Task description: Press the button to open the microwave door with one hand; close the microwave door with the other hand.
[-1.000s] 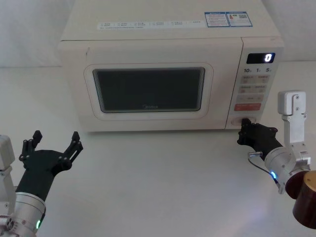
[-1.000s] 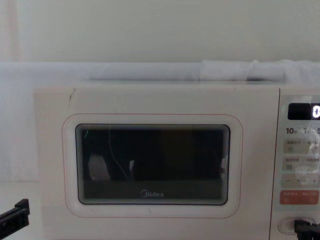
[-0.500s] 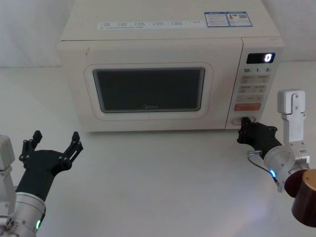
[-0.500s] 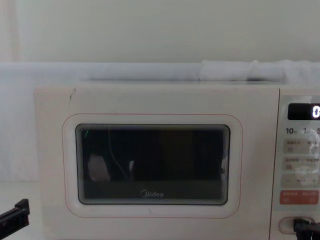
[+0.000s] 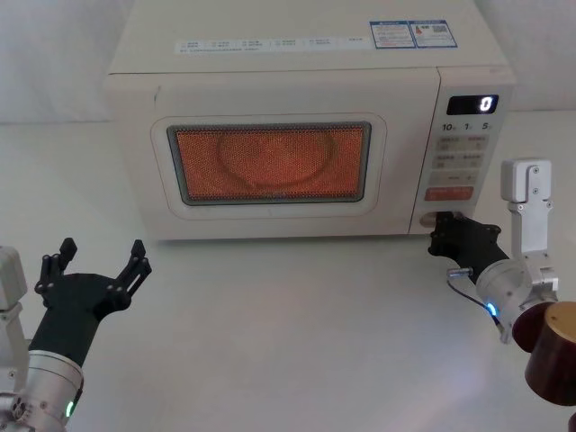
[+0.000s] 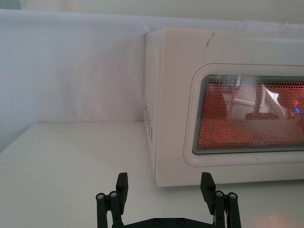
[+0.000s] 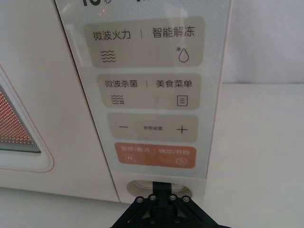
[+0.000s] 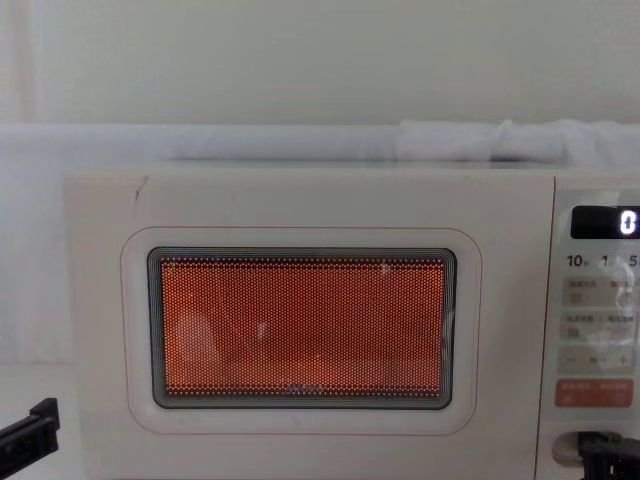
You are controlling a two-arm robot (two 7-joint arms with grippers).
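At panel base: right black end effector (image 5: 443,233), fingers together, tip on wide cream-white pill-shaped button (image 7: 142,184).
Door: cream-white microwave door (image 5: 270,166), window glowing orange.
Display: "0" (image 5: 486,103).
Left end effector (image 5: 99,263): fingers spread, above white surface (image 5: 297,333).

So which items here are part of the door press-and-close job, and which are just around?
Part of the job:
- wide cream-white pill-shaped button, with the black right gripper at it
- large cream-white microwave door, window glowing orange
- black left gripper, open, low at the table's near left

Just around:
- orange-red rectangular key
- digital display
- blue label on the microwave's top
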